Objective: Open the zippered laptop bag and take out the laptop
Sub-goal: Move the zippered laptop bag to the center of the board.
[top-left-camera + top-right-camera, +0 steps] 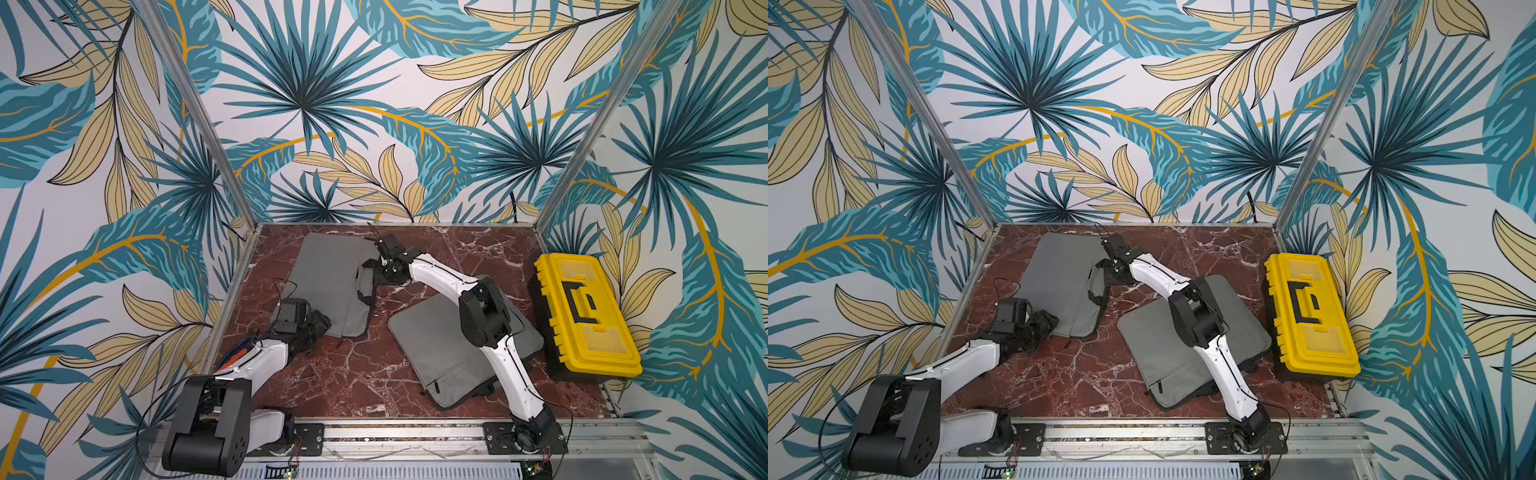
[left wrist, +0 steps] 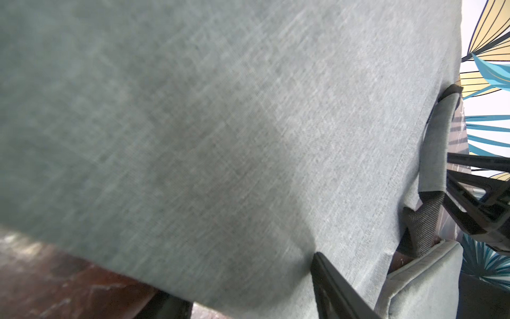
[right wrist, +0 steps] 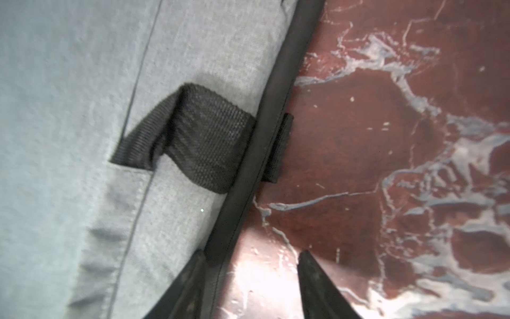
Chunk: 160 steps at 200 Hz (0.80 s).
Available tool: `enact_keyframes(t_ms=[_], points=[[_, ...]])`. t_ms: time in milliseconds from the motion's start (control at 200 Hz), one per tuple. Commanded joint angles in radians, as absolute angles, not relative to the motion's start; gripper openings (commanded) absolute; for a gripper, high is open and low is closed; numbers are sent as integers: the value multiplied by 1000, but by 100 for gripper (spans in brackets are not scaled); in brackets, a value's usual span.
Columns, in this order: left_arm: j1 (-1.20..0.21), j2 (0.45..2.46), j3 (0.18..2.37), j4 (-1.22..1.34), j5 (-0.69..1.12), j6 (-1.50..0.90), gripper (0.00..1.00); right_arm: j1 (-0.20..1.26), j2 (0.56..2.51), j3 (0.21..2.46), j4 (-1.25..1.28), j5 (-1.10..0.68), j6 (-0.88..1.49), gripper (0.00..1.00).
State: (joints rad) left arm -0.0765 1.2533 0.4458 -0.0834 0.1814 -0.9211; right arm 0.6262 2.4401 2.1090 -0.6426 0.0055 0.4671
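The soft grey fabric laptop bag lies far-left on the red marble worktop. It is limp cloth, probably laptop-heavy, and best pinned while working its black zip edge. The right gripper fingers gape empty. The left gripper sits at the near corner, its spread unclear.

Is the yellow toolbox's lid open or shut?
Shut. The yellow toolbox has its lid lying flat on the black base in both top views, with the handle folded down.

The left arm and right arm wear smooth white curved shells between boxy matte-black joints. Thin black cables trace the shells (an orange and blue object lies behind the left), and black base plates carry bright screws. The right gripper has tapering black fingers.
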Motion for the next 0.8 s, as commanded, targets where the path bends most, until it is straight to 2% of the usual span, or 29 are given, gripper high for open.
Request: enact_keyframes(t_ms=[0,210,330,471,796], points=[[-74,1256,457,-46,178,-933,66,632,2350,2061,-679,24,443,65],[-74,1220,442,-47,172,-932,66,641,2159,1837,-604,20,490,83],[-74,1218,431,-46,175,-930,66,672,2071,1716,-555,1,524,99],[-74,1229,431,-47,193,-933,66,711,2019,1656,-555,-41,561,100],[-73,1198,395,-49,213,-942,67,877,1856,1418,-501,169,524,100]])
